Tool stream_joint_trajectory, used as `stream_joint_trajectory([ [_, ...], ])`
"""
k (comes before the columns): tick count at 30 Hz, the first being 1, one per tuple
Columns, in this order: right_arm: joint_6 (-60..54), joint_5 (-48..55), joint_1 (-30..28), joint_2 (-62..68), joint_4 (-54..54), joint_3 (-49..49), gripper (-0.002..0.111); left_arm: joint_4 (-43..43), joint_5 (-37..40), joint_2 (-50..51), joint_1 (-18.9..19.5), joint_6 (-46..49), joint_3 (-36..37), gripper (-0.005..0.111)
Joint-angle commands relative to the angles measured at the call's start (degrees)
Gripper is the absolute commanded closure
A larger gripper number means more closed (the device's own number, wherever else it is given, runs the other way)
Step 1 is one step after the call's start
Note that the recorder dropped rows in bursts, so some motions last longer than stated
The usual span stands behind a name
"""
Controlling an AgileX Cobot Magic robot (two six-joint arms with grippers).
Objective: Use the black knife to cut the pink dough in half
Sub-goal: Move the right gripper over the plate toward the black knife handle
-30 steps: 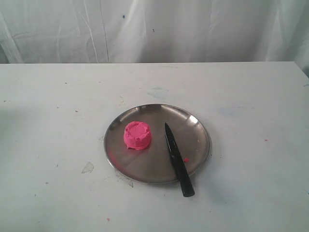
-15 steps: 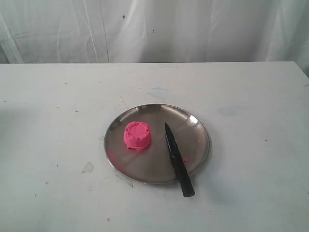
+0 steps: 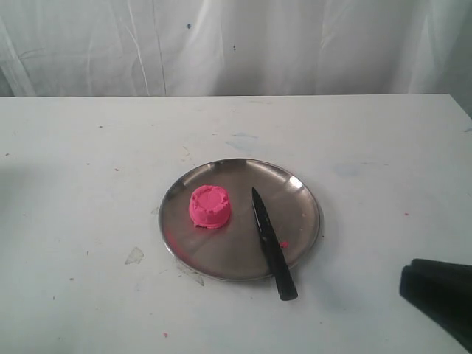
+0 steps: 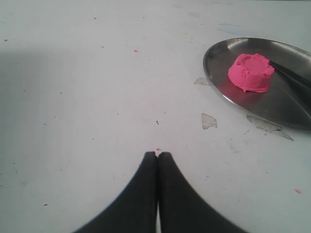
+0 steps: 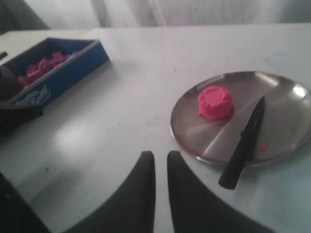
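Note:
The pink dough (image 3: pixel 210 206), a whole round cup-shaped lump, sits on the left part of a steel plate (image 3: pixel 295 193). The black knife (image 3: pixel 271 242) lies on the plate's right part, tip toward the far side and handle end over the near rim. My left gripper (image 4: pixel 157 154) is shut and empty over bare table, well away from the dough (image 4: pixel 251 72). My right gripper (image 5: pixel 160 154) has a narrow gap between its fingers and holds nothing, a short way from the knife handle (image 5: pixel 232 170). The right arm (image 3: pixel 439 296) shows at the lower right corner.
A blue tray (image 5: pixel 80 68) holding pink pieces stands on the table to the left of the plate in the right wrist view. A pink crumb (image 3: pixel 284 244) lies on the plate beside the knife. Scuffed patches (image 3: pixel 134 255) mark the white table. A white curtain hangs behind.
The right arm has come into the exterior view at the lower right corner. Dough, knife and plate have not moved.

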Motion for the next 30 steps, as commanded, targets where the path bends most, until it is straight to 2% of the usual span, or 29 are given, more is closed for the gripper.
stream_joint_trajectory([
  [1,-7.1,3.0,0.2,7.3,3.8,-2.0,0.091,-0.1,-0.2,-0.3,0.1,-0.3,0.2,0.107],
  [5,-12.9,6.7,0.2,12.9,5.1,-4.8,0.091,-0.1,-0.2,-0.3,0.1,-0.3,0.2,0.107],
  [15,-14.7,9.1,0.2,29.4,4.1,-18.3,0.091,-0.1,-0.2,-0.3,0.1,-0.3,0.2,0.107],
  [19,-15.7,8.0,-2.7,37.2,4.9,-23.1,0.091,-0.1,-0.2,-0.3,0.1,-0.3,0.2,0.107],
  [22,-20.9,8.8,-6.1,43.9,12.1,-23.8,0.091,-0.1,-0.2,-0.3,0.1,-0.3,0.2,0.107],
  [26,-34.9,13.2,-9.9,53.9,23.7,-21.5,0.091,-0.1,-0.2,-0.3,0.1,-0.3,0.2,0.107],
  [30,-41.7,11.3,-12.0,61.5,26.7,-21.1,0.091,-0.1,-0.2,-0.3,0.1,-0.3,0.2,0.107],
])
